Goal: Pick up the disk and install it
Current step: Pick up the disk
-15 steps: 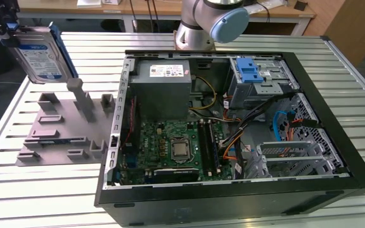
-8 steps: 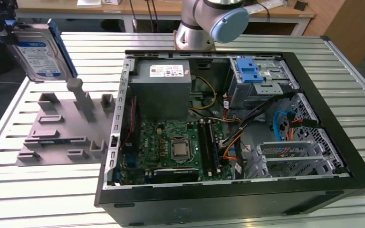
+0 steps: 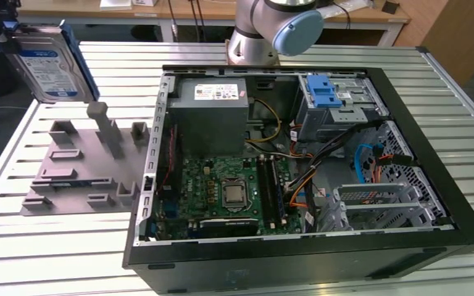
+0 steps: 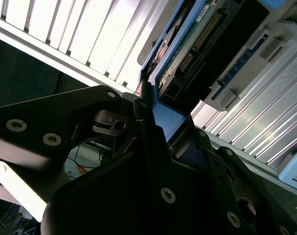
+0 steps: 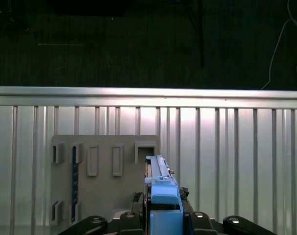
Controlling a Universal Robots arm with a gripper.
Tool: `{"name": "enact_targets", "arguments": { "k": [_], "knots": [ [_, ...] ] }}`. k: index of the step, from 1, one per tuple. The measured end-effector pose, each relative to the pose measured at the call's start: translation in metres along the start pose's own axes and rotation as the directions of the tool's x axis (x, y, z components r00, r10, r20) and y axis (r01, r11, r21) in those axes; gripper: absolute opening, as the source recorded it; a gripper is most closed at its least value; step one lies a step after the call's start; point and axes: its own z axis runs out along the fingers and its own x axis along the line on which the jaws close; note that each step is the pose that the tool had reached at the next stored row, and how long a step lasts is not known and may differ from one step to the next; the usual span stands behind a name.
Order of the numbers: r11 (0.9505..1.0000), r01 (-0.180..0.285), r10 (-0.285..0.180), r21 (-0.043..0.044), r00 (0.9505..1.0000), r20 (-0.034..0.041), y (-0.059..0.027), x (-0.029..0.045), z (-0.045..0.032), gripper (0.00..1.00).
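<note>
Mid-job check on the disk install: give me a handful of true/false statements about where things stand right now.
1. The gripper is clamped on the blue frame of the disk. True.
2. The disk sits in the drive bay of the computer case. False: it is held in the air outside the case, at the exterior view's left.
3. The case lies open, with its motherboard showing. True.
4. The grey fixture plate lies on the exterior view's right of the case. False: it lies on the left, below the lifted disk.
5. The disk lies flat on the table. False: it is held roughly upright, clear of the table.
</note>
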Motion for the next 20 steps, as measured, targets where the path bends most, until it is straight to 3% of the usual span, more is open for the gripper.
{"name": "enact_targets", "arguments": {
  "k": [20],
  "knots": [
    [1.0000, 0.000, 0.000, 0.0000, 1.0000, 0.0039, 0.0005, -0.0011, -0.0235, 0.36]
  ]
}}
